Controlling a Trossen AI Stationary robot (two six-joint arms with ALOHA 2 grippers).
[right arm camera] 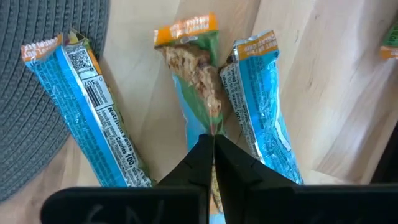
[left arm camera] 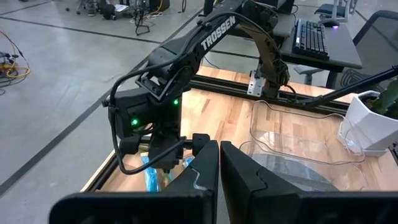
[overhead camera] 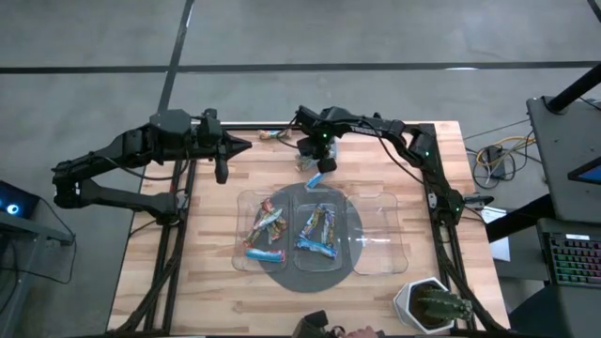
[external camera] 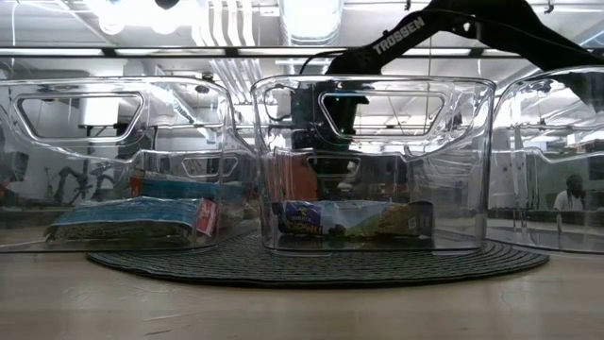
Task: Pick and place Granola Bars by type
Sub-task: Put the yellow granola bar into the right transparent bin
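Observation:
Three granola bars lie together on the wood near the table's far edge: a blue one (right arm camera: 93,106), a green-and-blue one with an orange end (right arm camera: 193,68) and another blue one (right arm camera: 261,106). My right gripper (right arm camera: 213,146) points down over them, shut on the middle bar. One more bar (overhead camera: 272,136) lies at the far edge. Three clear trays stand on a dark round mat: the left tray (overhead camera: 246,202) and the middle tray (overhead camera: 321,195) hold several bars, and the right tray (overhead camera: 380,230) holds none. My left gripper (overhead camera: 248,144) hovers shut above the table's far left, holding nothing. My right gripper pinches the green-and-blue bar between its two fingertips, partway along the wrapper (right arm camera: 211,127) on the half away from the orange end. The fingers come from above, pointing steeply down. Whether the bar is clear of the wood, I cannot tell.
A white pot with a plant (overhead camera: 427,305) stands at the near right corner. Bare wood lies left of the trays and along the near edge. The right arm (left arm camera: 205,37) reaches across the far side of the table.

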